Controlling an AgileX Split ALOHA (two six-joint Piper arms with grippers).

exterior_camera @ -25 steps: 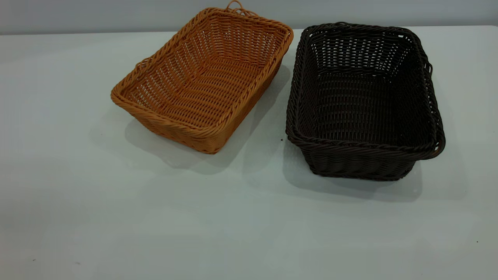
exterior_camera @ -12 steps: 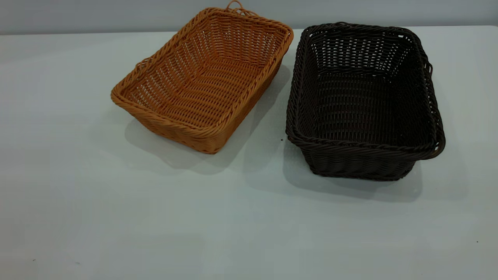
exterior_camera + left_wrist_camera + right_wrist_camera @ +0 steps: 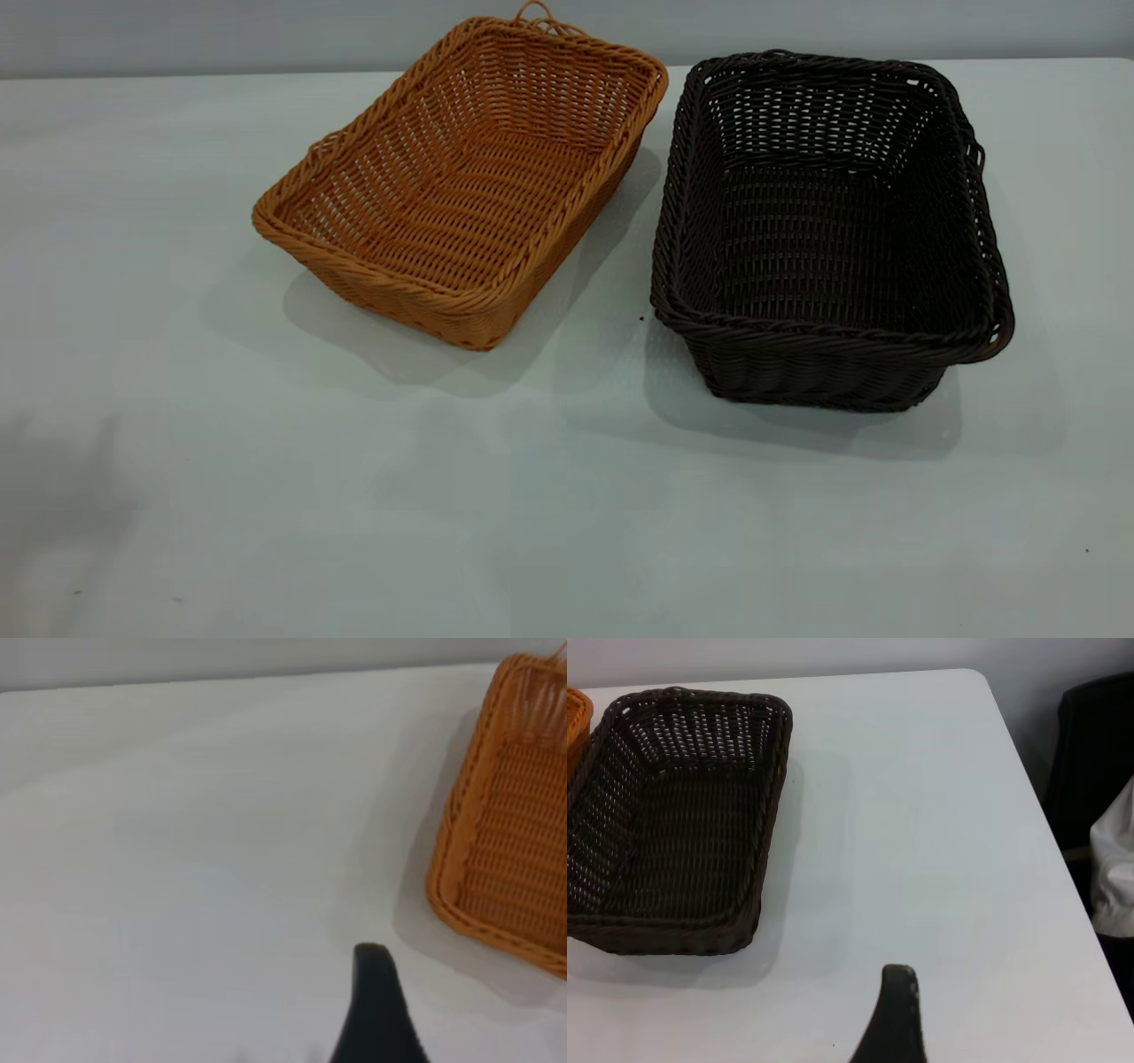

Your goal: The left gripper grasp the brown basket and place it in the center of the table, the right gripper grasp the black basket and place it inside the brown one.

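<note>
Nearest the exterior camera lies a broad bare stretch of the large, pale grey-white flat table (image 3: 354,532), with neither arm over it. In the left wrist view a single tapered black finger of the left gripper (image 3: 376,1010) shows high above the tabletop; its partner is out of sight, so how the jaws stand cannot be told. The same holds for the right gripper (image 3: 893,1019), of which only one dark finger shows in its own wrist view, hanging over bare table. Neither gripper touches or holds anything.

Farther back sit the two baskets, side by side and just apart, both upright on the table. The brown basket (image 3: 469,186), a rectangular orange-tan woven wicker tray with a braided rim and a small loop handle at its far short end, lies turned at an angle, left of the middle and towards the back edge. From the left wrist view it is well apart from the left finger. The black basket (image 3: 828,230), a rectangular very dark brown-black wicker one with the same braided rim, stands to the right, empty, and well apart from the right finger.

By this showing nothing of the task is done. The brown basket is ungrasped and off-centre; moving it to the middle, then nesting the black one inside, both remain.
</note>
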